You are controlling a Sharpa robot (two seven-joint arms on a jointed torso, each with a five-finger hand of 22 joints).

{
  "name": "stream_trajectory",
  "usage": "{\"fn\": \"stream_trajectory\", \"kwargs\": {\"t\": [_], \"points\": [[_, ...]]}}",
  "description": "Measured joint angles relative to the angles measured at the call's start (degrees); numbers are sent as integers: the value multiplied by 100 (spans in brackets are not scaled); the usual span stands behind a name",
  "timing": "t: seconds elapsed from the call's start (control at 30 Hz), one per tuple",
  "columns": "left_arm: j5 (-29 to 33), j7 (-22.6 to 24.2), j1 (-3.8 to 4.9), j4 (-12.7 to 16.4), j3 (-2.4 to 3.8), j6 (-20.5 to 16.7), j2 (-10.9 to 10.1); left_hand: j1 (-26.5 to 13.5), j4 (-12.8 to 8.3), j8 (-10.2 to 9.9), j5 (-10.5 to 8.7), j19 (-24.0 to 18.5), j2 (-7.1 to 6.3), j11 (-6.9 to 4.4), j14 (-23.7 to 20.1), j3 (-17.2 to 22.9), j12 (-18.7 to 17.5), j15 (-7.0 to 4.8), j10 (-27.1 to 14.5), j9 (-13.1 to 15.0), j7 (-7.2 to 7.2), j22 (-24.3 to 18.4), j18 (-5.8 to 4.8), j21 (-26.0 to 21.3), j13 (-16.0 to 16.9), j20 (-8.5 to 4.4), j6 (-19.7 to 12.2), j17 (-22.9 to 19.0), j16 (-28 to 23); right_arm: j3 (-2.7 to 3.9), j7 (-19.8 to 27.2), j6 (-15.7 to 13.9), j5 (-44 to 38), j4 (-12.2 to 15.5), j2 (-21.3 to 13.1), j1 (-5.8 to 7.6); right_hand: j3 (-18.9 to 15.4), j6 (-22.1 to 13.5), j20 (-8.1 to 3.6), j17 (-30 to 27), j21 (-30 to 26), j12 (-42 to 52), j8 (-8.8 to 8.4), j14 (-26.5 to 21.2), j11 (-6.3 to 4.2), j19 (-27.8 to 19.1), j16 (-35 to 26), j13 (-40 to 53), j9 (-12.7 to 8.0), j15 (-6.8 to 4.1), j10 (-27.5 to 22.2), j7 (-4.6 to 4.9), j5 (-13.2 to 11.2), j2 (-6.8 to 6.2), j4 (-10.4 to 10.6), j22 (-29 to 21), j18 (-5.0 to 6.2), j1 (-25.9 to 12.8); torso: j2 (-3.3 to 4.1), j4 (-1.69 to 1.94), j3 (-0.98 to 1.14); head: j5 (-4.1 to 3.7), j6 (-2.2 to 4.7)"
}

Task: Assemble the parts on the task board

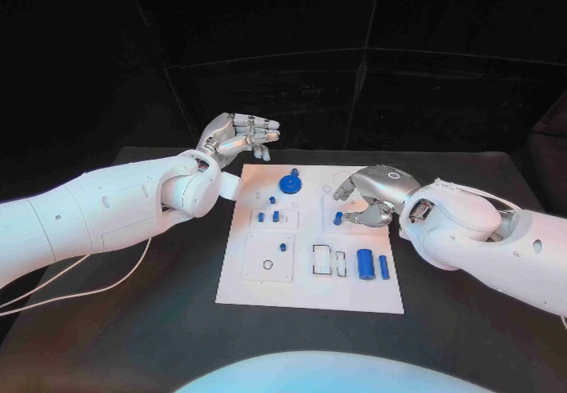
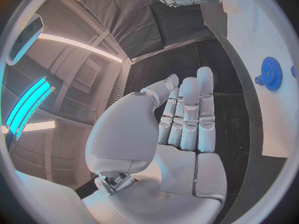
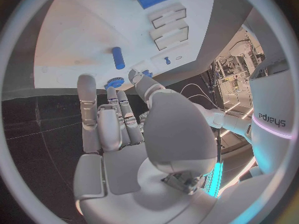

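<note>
The left hand (image 1: pixel 242 133) is raised above the far edge of the black desk (image 1: pixel 142 327), just off the upper left corner of the white board (image 1: pixel 310 291); its fingers curl loosely inward and it holds nothing. In the left wrist view its fingers (image 2: pixel 190 114) lie straight and close together, with nothing between them and the thumb. Its white arm enters from the left edge of the frame.

The right hand (image 1: pixel 369 196) hangs palm down over the upper right part of the board, fingers bent toward a small blue peg (image 1: pixel 338 219) just below them; whether a fingertip touches the peg cannot be told. The right wrist view shows its fingers (image 3: pixel 106 117) apart from the thumb, empty.

On the board lie a blue gear (image 1: pixel 291 182) near the top edge, small blue pieces in the middle, and two blue cylinders (image 1: pixel 374 266) at the lower right. The room behind is dark.
</note>
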Motion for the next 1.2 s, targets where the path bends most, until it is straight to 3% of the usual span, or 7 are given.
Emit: {"fn": "stream_trajectory", "kwargs": {"t": [0.47, 0.6, 0.87, 1.2], "points": [[0, 0, 0, 6, -1, 3, -8, 0, 0, 0, 0, 0, 0, 0, 0, 0, 0, 0, 0, 0, 0, 0, 0, 0, 1, 0, 0, 0, 0, -5, -35, 565, -1, -306, 291, 1, -15, 106, -52, 16, -22, 183, 3, 11, -93, 52, 0, -3, 15, -53, 305, -48, 0, 170, 28, 6, 0, 170, 4, 1, -1, 27, -3], [0, 0, 0, 5, -1, 4, -8, 0, 0, 0, 0, 0, 0, 0, 0, 0, 0, 0, 0, 0, 0, 0, 0, 0, 1, 0, 0, 0, 0, -7, -29, 680, -1, -387, 364, -4, 138, 258, -92, 75, 2, 222, 38, 1, -128, 92, 0, -17, 23, -83, 526, -54, -40, 243, 57, 89, 0, 243, 5, -3, 0, 24, -14], [0, 0, 0, 4, -1, 7, -4, 0, -16, 0, 0, 0, 0, 0, 0, -16, 23, 0, 0, 0, 0, 0, 0, 0, 1, 0, 0, -5, 0, -9, -9, 826, -1, -530, 485, -20, 380, 567, -132, 174, 93, 222, 130, 1, -193, 175, 67, -16, 49, -124, 914, -47, -182, 319, 69, 238, 0, 296, 5, -5, 2, 21, -29], [0, 0, 0, 4, -1, 10, -6, 0, -16, 0, 0, 0, 0, 0, 0, -16, 23, 0, 0, 0, 0, 0, 0, 0, 2, 0, 0, -5, 0, -6, 4, 899, -1, -671, 577, -57, 479, 691, -153, 224, 139, 163, 133, 17, -215, 195, 98, -16, 47, -146, 1079, -68, -210, 325, 62, 304, 0, 290, 2, -5, 2, 21, -41]]}}
